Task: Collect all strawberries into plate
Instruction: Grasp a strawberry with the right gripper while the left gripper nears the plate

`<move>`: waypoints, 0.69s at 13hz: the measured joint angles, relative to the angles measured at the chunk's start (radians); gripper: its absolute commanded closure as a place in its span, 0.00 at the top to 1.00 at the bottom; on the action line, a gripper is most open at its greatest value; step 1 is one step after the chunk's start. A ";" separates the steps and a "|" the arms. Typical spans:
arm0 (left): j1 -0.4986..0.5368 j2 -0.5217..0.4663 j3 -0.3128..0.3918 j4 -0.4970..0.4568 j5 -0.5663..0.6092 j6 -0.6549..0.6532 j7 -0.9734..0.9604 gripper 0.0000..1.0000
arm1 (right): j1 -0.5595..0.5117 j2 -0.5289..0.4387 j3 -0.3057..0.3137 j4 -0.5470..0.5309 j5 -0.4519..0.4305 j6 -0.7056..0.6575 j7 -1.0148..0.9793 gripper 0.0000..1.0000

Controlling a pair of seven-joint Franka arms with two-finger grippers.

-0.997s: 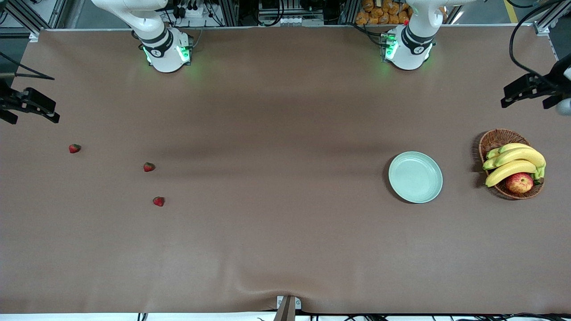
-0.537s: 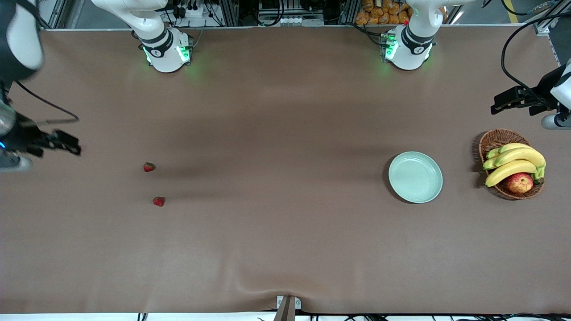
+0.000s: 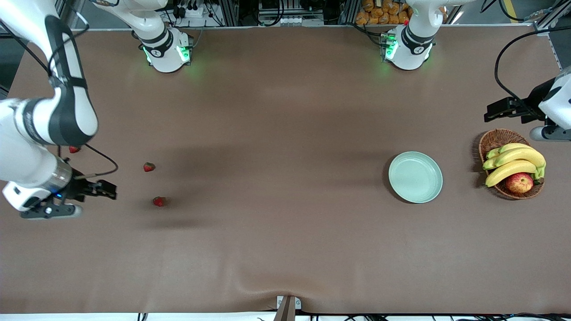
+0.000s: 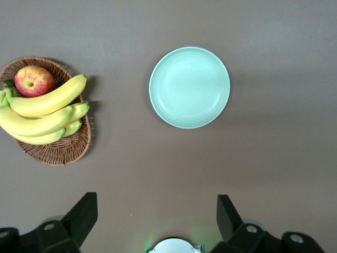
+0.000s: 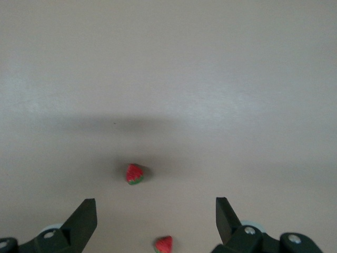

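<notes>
Three strawberries lie toward the right arm's end of the table: one [image 3: 159, 201] nearest the front camera, one [image 3: 149, 167] a little farther, and one [image 3: 74, 149] half hidden under the right arm. My right gripper [image 3: 109, 191] is open and empty, well above the table beside the nearest berry. The right wrist view shows two strawberries, one [image 5: 135, 174] ahead of the open gripper [image 5: 155, 221] and one [image 5: 164, 244] between its fingers. The mint-green plate [image 3: 415, 177] is empty. My left gripper [image 3: 490, 112] is open and empty, up over the table near the basket; it also shows in the left wrist view [image 4: 156, 219], with the plate [image 4: 189, 87] below.
A brown wicker basket [image 3: 495, 138] with bananas [image 3: 513, 162] and a red-yellow apple [image 3: 519, 182] stands beside the plate, toward the left arm's end; the basket also shows in the left wrist view [image 4: 58, 150]. The right arm's forearm [image 3: 53, 116] hangs over the table's end.
My right arm has swung in over the table and down toward the front camera, its gripper now beside the nearest strawberry. My left gripper has drifted slightly toward the basket.
</notes>
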 measured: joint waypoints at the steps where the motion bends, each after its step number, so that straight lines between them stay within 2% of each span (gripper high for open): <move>1: -0.012 0.000 -0.003 0.003 0.000 0.010 0.000 1.00 | 0.005 0.022 0.000 0.000 0.026 0.008 0.000 1.00; 5: -0.070 0.002 -0.018 0.007 -0.001 0.045 -0.006 1.00 | 0.019 0.111 0.002 0.000 0.063 0.016 0.000 1.00; 9: -0.115 0.028 -0.022 0.008 -0.001 0.069 -0.062 1.00 | 0.042 0.184 0.002 0.001 0.068 0.031 0.000 0.85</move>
